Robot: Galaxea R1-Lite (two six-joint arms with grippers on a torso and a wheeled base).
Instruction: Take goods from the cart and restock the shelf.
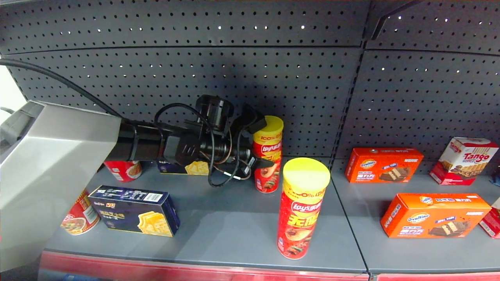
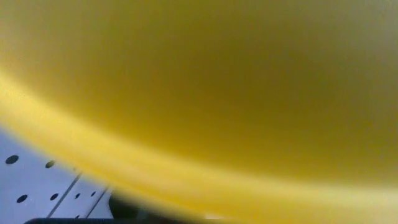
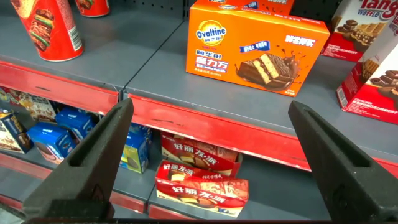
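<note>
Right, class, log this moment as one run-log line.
left tool: half open at rear chip can, upright at shelf back | right tool: open, empty | front chip can: standing free

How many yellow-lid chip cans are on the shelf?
2. The front can stands near the front edge of the shelf; the back can stands by the pegboard, right by the left gripper. The arm may hide more.
</note>
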